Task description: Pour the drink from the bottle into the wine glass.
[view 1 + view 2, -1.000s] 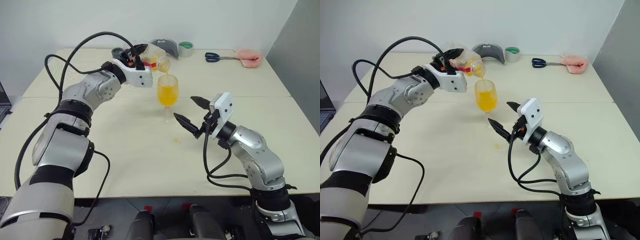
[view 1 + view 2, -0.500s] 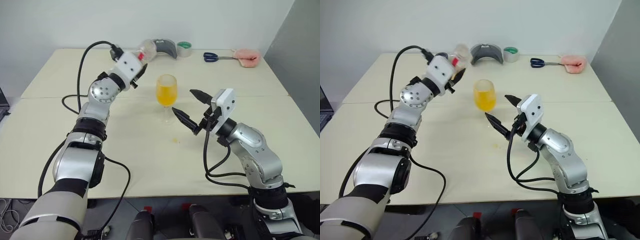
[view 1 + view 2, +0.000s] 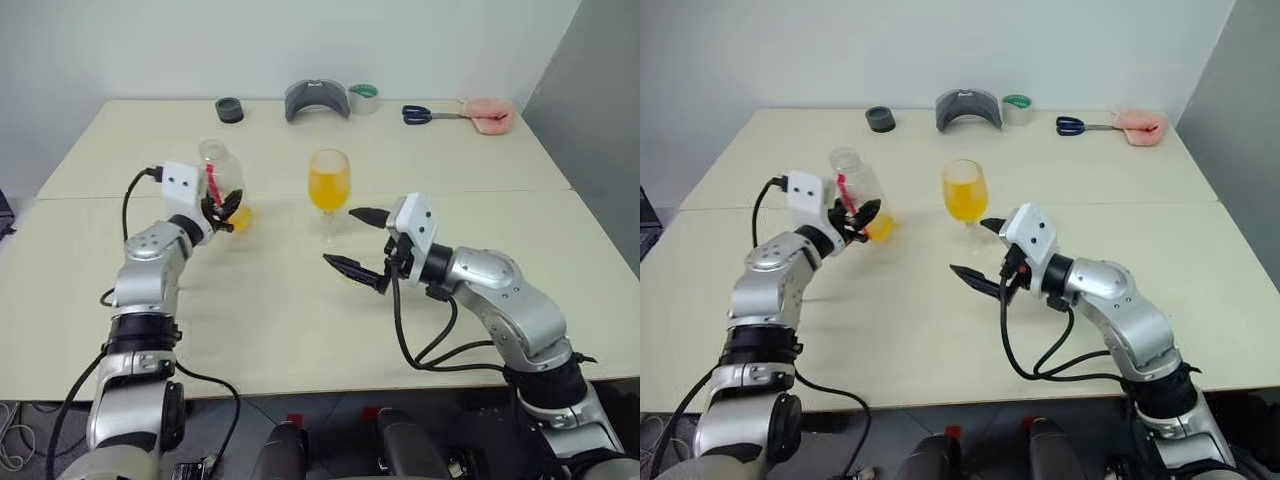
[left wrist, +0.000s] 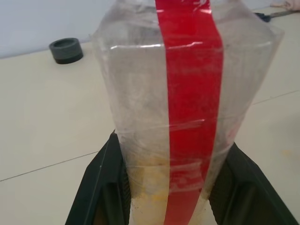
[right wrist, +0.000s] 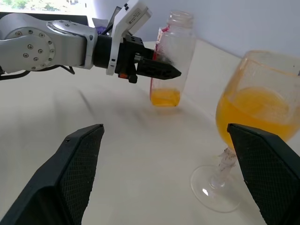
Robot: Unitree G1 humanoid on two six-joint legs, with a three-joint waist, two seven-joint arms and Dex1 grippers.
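Note:
The bottle [image 3: 222, 178] is upright at the left, its neck open, a red strip down its side and a little orange drink [image 5: 164, 97] in its bottom. My left gripper [image 3: 226, 208] is shut on its lower body, with black fingers [image 4: 101, 187] on both sides. Whether its base touches the table I cannot tell. The wine glass [image 3: 329, 182] stands mid-table, about half full of orange drink [image 5: 255, 110]. My right gripper [image 3: 338, 236] is open and empty, just in front of the glass's foot and not touching it.
Along the table's far edge lie a black ring [image 3: 229, 109], a grey curved object [image 3: 317, 98], a green tape roll [image 3: 364, 92], blue-handled scissors [image 3: 425, 114] and a pink object [image 3: 490, 113]. The bare tabletop [image 3: 280, 320] stretches in front of both arms.
The left arm has turned the bottle from tipped over the glass to upright and carried it down and to the left. The right gripper has edged left, still open.

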